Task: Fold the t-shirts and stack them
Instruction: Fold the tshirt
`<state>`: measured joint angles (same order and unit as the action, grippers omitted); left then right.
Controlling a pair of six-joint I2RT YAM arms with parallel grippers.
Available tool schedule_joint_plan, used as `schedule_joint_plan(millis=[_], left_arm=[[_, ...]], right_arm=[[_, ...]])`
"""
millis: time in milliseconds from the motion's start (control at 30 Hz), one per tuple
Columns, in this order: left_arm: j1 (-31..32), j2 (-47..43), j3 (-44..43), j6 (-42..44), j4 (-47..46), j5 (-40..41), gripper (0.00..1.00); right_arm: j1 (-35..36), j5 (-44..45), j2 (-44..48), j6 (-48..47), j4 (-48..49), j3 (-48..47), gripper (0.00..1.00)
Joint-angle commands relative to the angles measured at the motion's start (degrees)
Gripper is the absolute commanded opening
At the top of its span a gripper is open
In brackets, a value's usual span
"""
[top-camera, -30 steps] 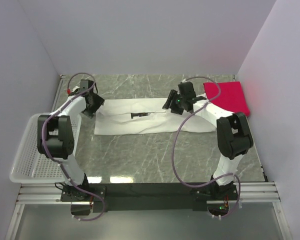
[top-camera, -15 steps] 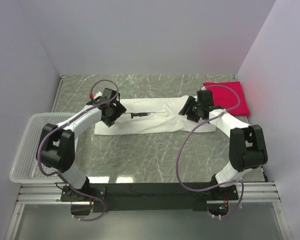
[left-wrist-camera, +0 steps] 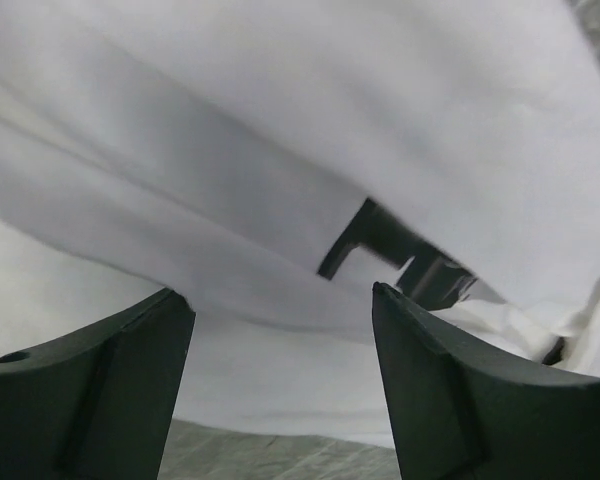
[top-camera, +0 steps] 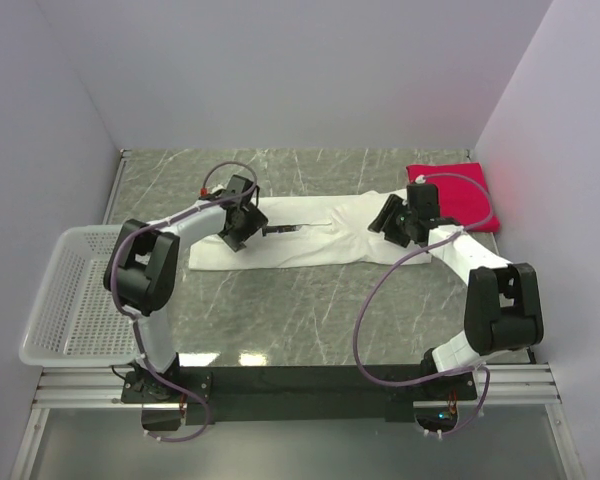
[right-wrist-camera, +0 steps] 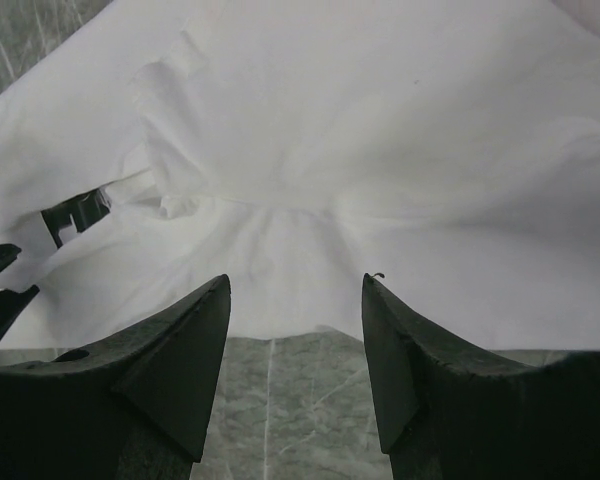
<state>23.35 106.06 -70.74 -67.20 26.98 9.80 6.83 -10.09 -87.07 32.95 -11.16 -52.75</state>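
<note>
The white t-shirt [top-camera: 300,245] lies spread in a long band across the middle of the tabletop [top-camera: 310,320], nearer the far edge than the near one, its small black print [top-camera: 280,230] facing up. It is flat but rumpled, with creases gathering near its right end. The red t-shirt [top-camera: 458,195] sits folded square in the far right corner, probably parked there as the base of the stack, out of the way of the folding. The left gripper [top-camera: 236,226] hovers low over the left part of the white shirt, beside the print. Its wrist view shows its jaws apart, with cloth ahead of them and nothing pinched. The right gripper [top-camera: 395,220] hovers well above the shirt's right end. Its jaws are also released, and bare marble shows between them, just short of the cloth's near hem. One gripper at each end suits a two-handed pickup, so that a lifted edge would come up evenly; the fold itself looks not yet begun. The white mesh basket [top-camera: 70,300] sits off the left edge, apart from both shirts.
</note>
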Motion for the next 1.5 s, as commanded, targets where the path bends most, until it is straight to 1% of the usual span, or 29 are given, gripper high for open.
schedule_joint_plan(millis=[0,233,333,367,400,433,467,500,567,600,667,733,767,900,933,1100,1200,1333,1467], left_arm=[[-1.3,2.9,-6.4,-0.1,-0.9,1.0,0.75],[-5.5,10.7,-16.7,1.6,1.3,-1.2,0.74],[-6.7,10.7,-18.6,2.7,3.0,-2.1,0.74],[-6.8,8.7,-18.2,3.4,3.6,-1.8,0.75],[-6.8,7.1,-17.3,3.7,3.7,-0.2,0.75],[-6.8,5.2,-14.4,3.9,3.7,0.5,0.76],[-6.9,1.2,-12.5,4.3,3.6,1.3,0.77],[-7.0,-0.8,-8.8,4.4,3.9,3.1,0.77],[-7.1,-6.4,-5.0,4.4,4.6,5.0,0.77],[-7.2,-8.1,-0.8,4.4,4.7,6.2,0.77],[-7.2,-12.2,3.0,4.6,4.6,7.0,0.76],[-7.4,-14.3,7.4,5.0,4.4,8.6,0.72],[-7.8,-14.7,8.5,5.5,4.4,9.1,0.69],[-9.2,-14.9,13.8,7.0,2.7,11.1,0.61],[-9.6,-14.0,14.3,7.3,1.9,10.9,0.60],[-12.1,-8.6,14.8,8.2,2.0,10.5,0.57],[-14.1,-6.5,14.1,7.2,6.3,9.4,0.54],[-15.7,-7.6,16.9,6.0,6.9,7.8,0.52],[-16.4,-8.2,18.3,5.9,8.9,8.0,0.52]], right_arm=[[-1.2,0.8,2.6,-1.1,0.9,0.6,0.62],[-3.7,0.3,3.1,-0.5,1.6,2.5,0.61],[-5.2,0.0,3.7,0.3,2.3,4.1,0.61],[-6.5,-0.5,3.9,1.0,3.0,4.5,0.61],[-8.2,-0.7,4.4,1.3,3.2,4.9,0.60],[-9.1,-0.7,4.7,1.7,3.2,5.5,0.59],[-10.8,-0.8,5.0,2.3,3.7,5.8,0.58],[-11.5,-0.9,5.1,2.6,3.9,6.2,0.57],[-13.6,-1.0,5.1,3.7,4.6,6.8,0.54],[-14.1,-1.1,4.8,3.9,4.7,7.0,0.52],[-15.2,-1.5,4.5,4.8,5.2,7.6,0.49],[-16.7,-1.6,3.7,4.7,5.6,8.1,0.44],[-17.2,-1.6,2.7,4.5,5.8,8.1,0.41],[-19.8,-4.6,-0.3,4.8,7.3,8.5,0.30],[-20.7,-6.0,-0.9,5.0,7.5,8.5,0.30],[-22.5,-5.1,-5.0,5.4,7.4,8.4,0.29],[-24.6,-5.2,-7.1,5.5,4.2,7.8,0.26],[-26.5,-3.8,-7.3,5.6,1.4,6.8,0.25],[-27.7,-0.9,-7.2,5.4,-1.9,6.2,0.25]])
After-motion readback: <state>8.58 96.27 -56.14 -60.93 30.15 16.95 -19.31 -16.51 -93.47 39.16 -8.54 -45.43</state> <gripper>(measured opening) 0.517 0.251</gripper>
